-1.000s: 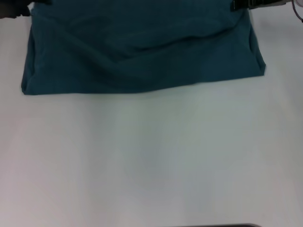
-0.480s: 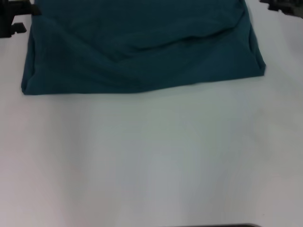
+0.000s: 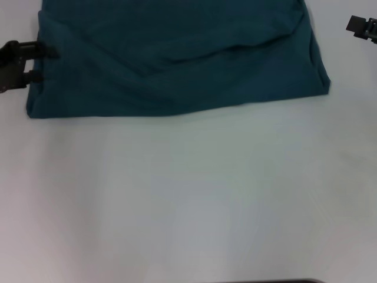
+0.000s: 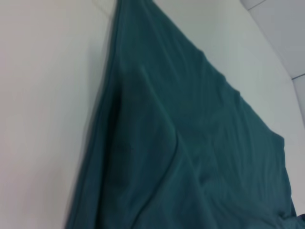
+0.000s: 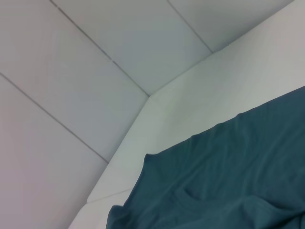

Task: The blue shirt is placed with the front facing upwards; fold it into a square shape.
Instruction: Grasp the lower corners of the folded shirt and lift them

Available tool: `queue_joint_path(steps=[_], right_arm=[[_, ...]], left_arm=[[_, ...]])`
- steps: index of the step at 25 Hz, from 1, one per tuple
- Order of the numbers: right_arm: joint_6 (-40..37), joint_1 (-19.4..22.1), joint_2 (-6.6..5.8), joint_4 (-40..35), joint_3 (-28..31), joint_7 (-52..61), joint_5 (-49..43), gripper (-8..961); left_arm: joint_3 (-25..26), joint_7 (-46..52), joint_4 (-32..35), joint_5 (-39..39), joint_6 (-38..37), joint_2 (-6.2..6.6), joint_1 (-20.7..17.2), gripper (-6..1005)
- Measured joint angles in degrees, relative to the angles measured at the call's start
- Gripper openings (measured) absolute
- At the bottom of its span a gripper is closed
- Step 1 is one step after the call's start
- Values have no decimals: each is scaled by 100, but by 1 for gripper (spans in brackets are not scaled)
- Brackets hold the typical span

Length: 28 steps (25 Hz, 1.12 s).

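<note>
Fold well advanced; final squaring not confirmed.
The blue shirt (image 3: 177, 59) lies doubled and wrinkled; left gripper (image 3: 44, 62), fingers parted and empty, sits at its left edge; right gripper (image 3: 360, 26) is clear right, opening indeterminate.

A plain white table (image 3: 188, 194) fills most of the head view, evenly lit and without hard shadows. At the bottom edge a thin dark strip (image 3: 271, 281) shows. In the right wrist view, pale grey wall panels (image 5: 71, 71) with thin dark seams fill the upper left.
</note>
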<state>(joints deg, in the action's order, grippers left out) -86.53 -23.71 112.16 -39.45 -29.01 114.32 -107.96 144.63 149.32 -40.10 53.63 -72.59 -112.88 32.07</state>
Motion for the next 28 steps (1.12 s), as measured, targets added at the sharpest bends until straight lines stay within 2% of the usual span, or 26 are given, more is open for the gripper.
queue_joint_path(steps=[3,13,21,28], right_arm=[[24,-21,32,2,-10,-108,-2,590],[117,-22,16,7,-5,-166,4,591],[125,33,28,9,2,-169,10,591],[124,88,34,18,7,-172,13,591]], left_arm=[[3,-55,23,-19,65,-42,-87,732],[-63,-149,117,-46,375,-46,-386,732],[-200,-442,334,-52,526,-66,-345,732],[-455,-523,348,-55,613,-144,-222,733]])
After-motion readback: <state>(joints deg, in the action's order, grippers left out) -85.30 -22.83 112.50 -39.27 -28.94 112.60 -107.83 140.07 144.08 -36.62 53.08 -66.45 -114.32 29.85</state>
